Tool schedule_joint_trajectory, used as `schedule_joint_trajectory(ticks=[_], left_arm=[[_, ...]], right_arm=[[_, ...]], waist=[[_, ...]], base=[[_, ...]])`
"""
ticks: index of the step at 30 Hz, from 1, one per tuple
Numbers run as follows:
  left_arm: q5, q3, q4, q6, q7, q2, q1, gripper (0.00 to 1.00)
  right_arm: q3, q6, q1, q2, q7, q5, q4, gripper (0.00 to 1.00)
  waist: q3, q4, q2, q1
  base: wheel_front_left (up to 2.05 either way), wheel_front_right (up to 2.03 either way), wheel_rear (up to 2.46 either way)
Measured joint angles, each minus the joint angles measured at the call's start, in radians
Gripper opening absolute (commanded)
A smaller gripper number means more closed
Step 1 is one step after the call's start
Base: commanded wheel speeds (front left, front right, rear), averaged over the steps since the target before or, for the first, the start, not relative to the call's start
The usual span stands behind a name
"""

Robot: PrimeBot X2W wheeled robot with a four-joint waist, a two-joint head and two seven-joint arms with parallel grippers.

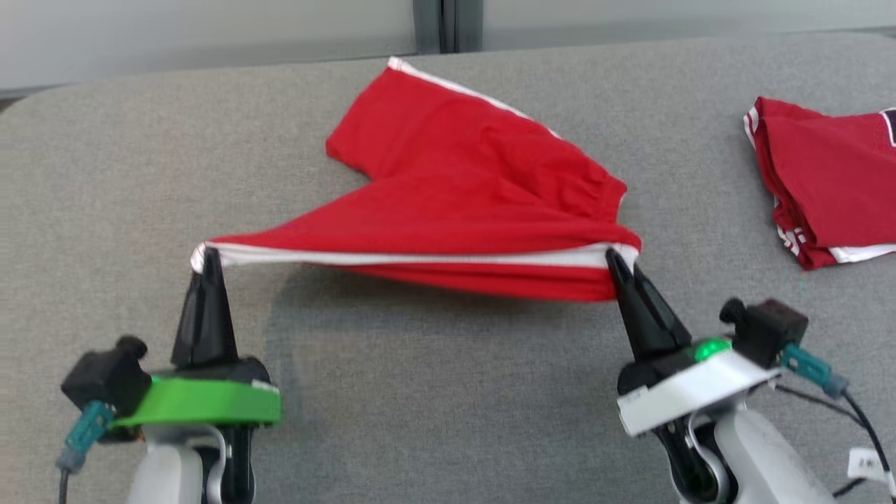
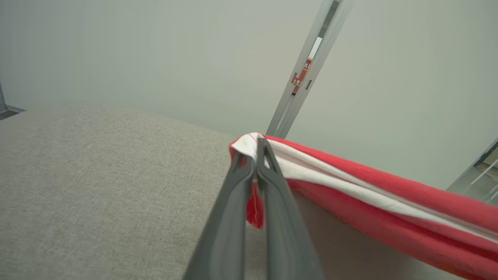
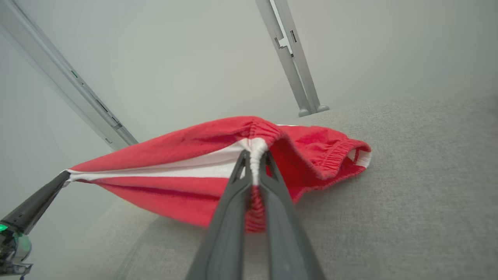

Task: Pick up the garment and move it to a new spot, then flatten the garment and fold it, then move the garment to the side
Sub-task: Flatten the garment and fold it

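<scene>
The garment [image 1: 455, 196] is a pair of red shorts with white side stripes. Its near edge is lifted off the grey table [image 1: 105, 175] and stretched taut between both grippers, while its far part rests on the cloth surface. My left gripper [image 1: 207, 259] is shut on the white-striped left corner, seen close up in the left wrist view [image 2: 258, 149]. My right gripper [image 1: 616, 259] is shut on the elastic waistband corner [image 3: 255, 153]. The garment [image 3: 186, 163] sags a little below the stretched stripe, and the left gripper's fingers [image 3: 42, 194] hold its left end.
A second red garment [image 1: 826, 175] with white trim lies folded at the table's right edge. A pale wall with a metal post [image 1: 448, 24] stands behind the table. Bare grey table lies to the left and in front of the grippers.
</scene>
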Motion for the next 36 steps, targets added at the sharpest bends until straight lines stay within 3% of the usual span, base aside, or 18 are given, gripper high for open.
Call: schedule_joint_trajectory(ticks=[5,9,17,25,36], left_arm=[[0.017,-0.067,-0.160,0.029,0.007,-0.002,0.190,0.00],[0.044,-0.109,-0.312,0.054,0.079,0.006,0.314,0.00],[0.041,-0.146,-0.418,0.072,0.236,0.050,0.404,0.00],[0.010,-0.128,-0.256,0.054,0.252,0.063,0.336,0.00],[0.061,-0.177,0.158,-0.007,0.199,0.079,-0.119,0.00]], right_arm=[[-0.016,0.000,0.200,-0.044,0.000,0.028,-0.106,0.00],[-0.050,0.000,0.338,-0.088,0.000,0.024,-0.189,0.00],[-0.050,0.000,0.421,-0.111,0.070,0.042,-0.247,0.00],[-0.042,0.000,0.388,-0.055,0.080,0.055,-0.140,0.00],[-0.081,0.000,0.177,0.055,0.040,0.024,0.035,0.00]], waist=[[-0.088,0.017,0.0000,0.0000],[-0.155,0.035,0.0000,0.0000],[-0.219,0.038,0.0000,-0.0001],[-0.193,-0.002,0.0000,-0.0001],[-0.058,-0.044,0.0000,0.0000]], base=[[0.00,0.00,0.00],[0.00,0.00,0.00],[0.00,0.00,0.00],[0.00,0.00,0.00],[0.00,0.00,0.00]])
